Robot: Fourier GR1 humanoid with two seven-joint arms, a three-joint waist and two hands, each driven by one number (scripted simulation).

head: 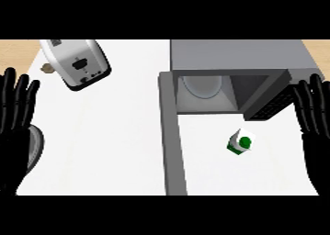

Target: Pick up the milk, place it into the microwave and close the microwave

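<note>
A small white milk carton (241, 142) with a green cap stands on the white counter, just in front of the microwave's opening. The grey microwave (238, 57) sits at the back right with its inside and a round glass plate (202, 86) showing. Its door (172, 137) is swung fully open, running toward me as a long grey slab left of the carton. My right hand (316, 110) is open at the right edge, fingers up, to the right of the carton and apart from it. Fingers up as well, my left hand (11, 105) is open at the left edge.
A silver toaster (77, 63) lies tilted at the back left, with a small brown object (48, 68) beside it. A dark round object (35, 142) shows partly behind my left hand. Wooden floor (11, 50) shows beyond the counter's far edge.
</note>
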